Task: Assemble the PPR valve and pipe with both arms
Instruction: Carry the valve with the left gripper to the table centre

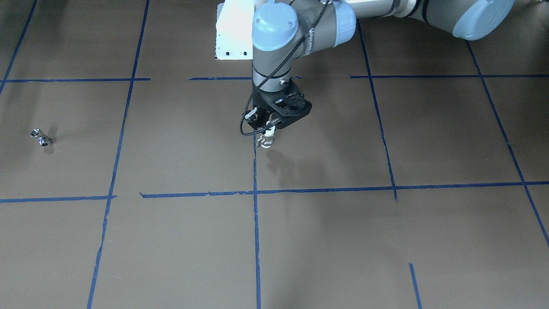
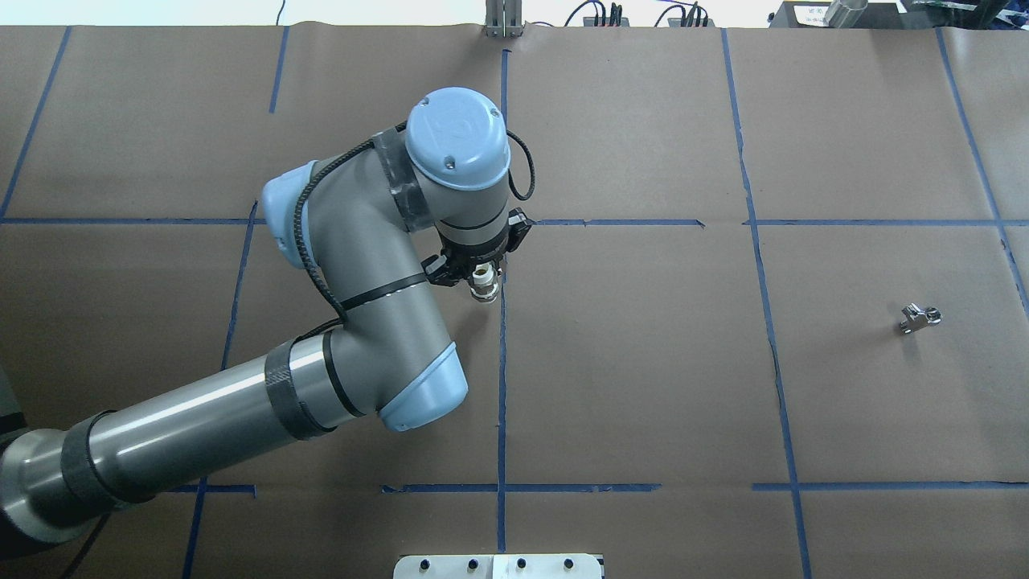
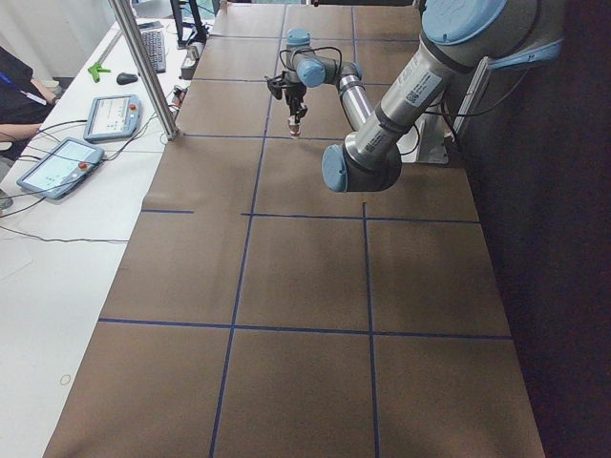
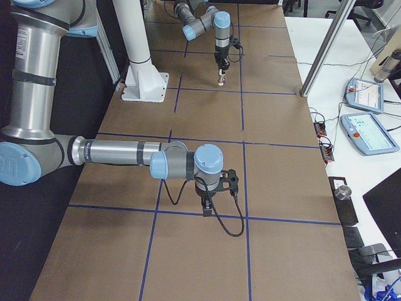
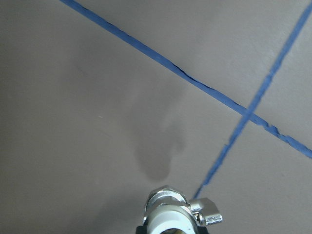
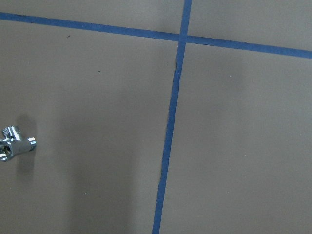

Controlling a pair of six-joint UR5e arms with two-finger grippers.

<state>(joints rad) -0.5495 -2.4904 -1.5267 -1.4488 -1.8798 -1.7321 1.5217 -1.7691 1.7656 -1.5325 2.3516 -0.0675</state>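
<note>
My left gripper hangs over the table's middle, shut on a white pipe piece with a chrome fitting, held well above the brown paper. It also shows in the front view, with the pipe piece pointing down. A small chrome valve lies alone on the table far to the right; it also shows in the front view and at the left edge of the right wrist view. My right gripper shows only in the exterior right view, well above the table; I cannot tell whether it is open or shut.
Blue tape lines divide the brown paper into squares. A white pedestal stands at the robot's side. A metal post and teach pendants stand on the operators' side bench.
</note>
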